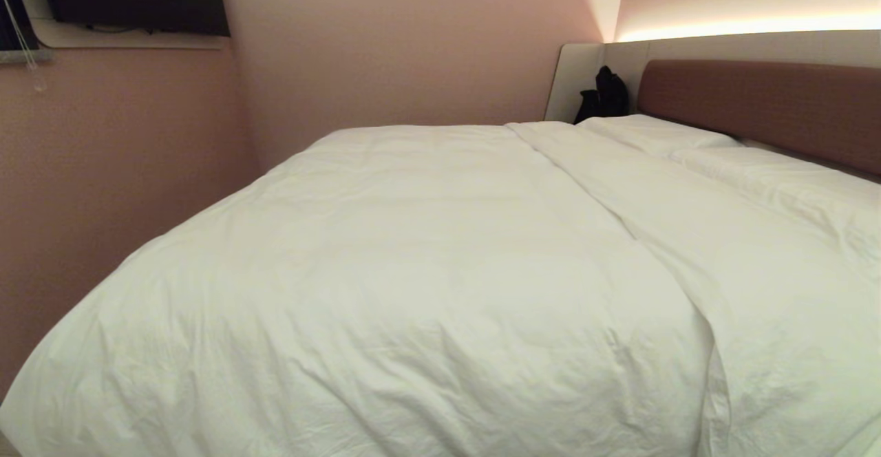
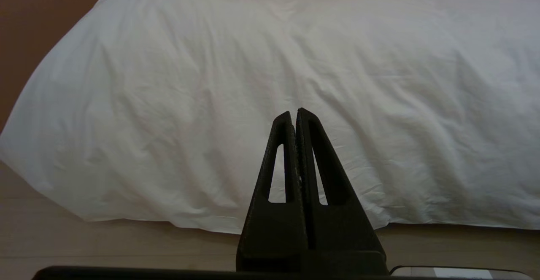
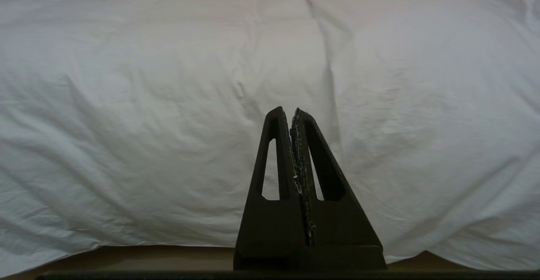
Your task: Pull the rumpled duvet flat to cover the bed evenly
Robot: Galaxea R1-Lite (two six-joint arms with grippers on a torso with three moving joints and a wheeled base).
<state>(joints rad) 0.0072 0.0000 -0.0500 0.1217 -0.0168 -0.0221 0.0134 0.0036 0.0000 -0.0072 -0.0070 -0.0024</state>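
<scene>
The puffy white duvet (image 1: 385, 271) lies spread over most of the bed (image 1: 757, 102), with soft creases and its near side hanging over the bed's edge. Its headboard-side border runs as a diagonal fold, leaving a strip of white bedding towards the headboard. Neither arm shows in the head view. My left gripper (image 2: 293, 112) is shut and empty, held in front of the duvet (image 2: 270, 69) near its hanging corner. My right gripper (image 3: 287, 109) is also shut and empty, facing the duvet (image 3: 168, 82) beside the fold line.
Two flat white pillows (image 1: 654, 133) lie against the reddish-brown headboard. A dark object (image 1: 604, 96) stands in the corner behind them. A pink wall (image 1: 103, 168) runs along the far side of the bed. Light wood floor (image 2: 105, 242) shows under the duvet's hanging edge.
</scene>
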